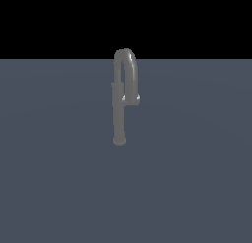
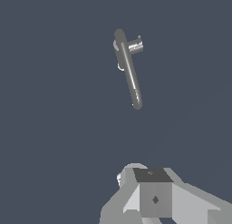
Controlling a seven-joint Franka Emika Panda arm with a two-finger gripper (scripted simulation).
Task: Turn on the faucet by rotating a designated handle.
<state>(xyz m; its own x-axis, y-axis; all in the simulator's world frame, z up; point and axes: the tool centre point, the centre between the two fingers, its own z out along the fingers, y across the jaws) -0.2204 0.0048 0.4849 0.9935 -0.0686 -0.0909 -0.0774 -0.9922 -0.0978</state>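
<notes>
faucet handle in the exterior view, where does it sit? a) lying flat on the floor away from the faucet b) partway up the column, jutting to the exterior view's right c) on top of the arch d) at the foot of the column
b: the handle juts to the exterior view's right from the faucet about midway up its column, well above the flared foot and below the arched top.

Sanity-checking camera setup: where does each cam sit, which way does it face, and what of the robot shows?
Exterior view: off the arm, low and level, facing the upright faucet side-on, handle jutting toward the exterior view's right; no robot visible.
Wrist view: on the wrist, high above, looking down along the faucet; the gripper fills the near edge, jaw state unclear.
Shared: faucet, handle and the plain grey floor.
</notes>
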